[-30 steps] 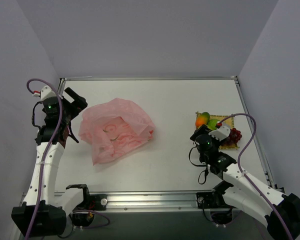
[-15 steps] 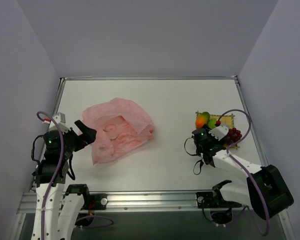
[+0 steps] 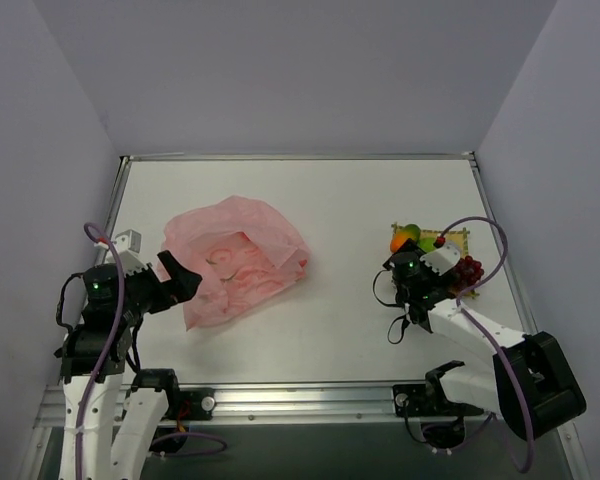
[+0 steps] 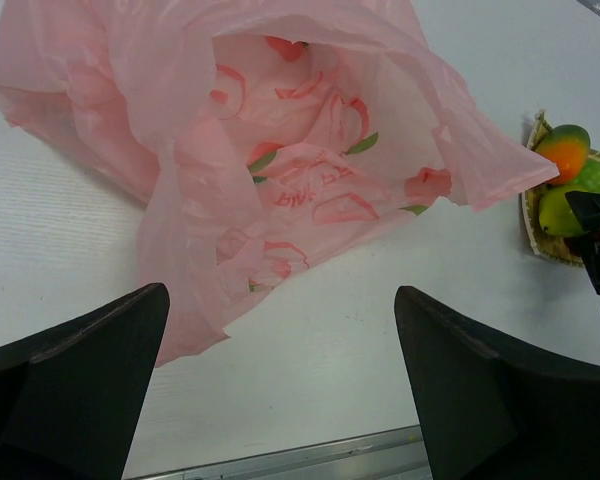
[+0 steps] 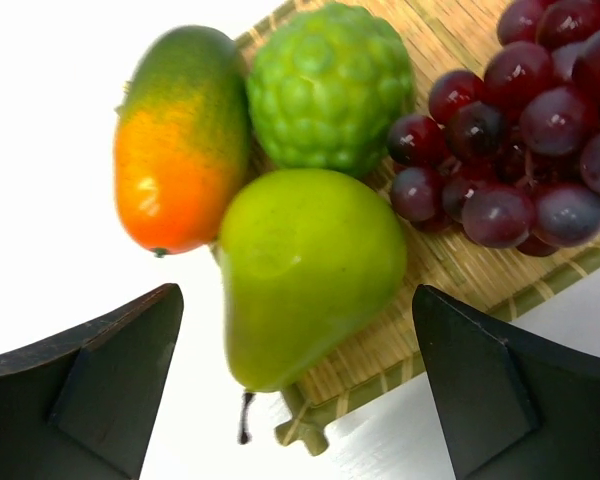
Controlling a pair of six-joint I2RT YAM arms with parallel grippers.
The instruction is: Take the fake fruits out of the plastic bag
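The bag [image 4: 280,180] is translucent pink, printed with red and green motifs. The mango [image 5: 180,140] shades from orange-red to green. The knobbly round fruit [image 5: 330,85] is lime green, the pear [image 5: 305,270] yellow-green and the grapes [image 5: 520,130] dark red. The woven mat [image 5: 450,270] is straw yellow, the bench [image 3: 360,210] white.

At the right of the frame I count one mango [image 5: 180,140], one round green fruit [image 5: 328,88], one pear [image 5: 305,275] and one grape bunch [image 5: 525,150]: four pieces, on one mat [image 5: 450,275]. At the left, one bag [image 3: 235,260].
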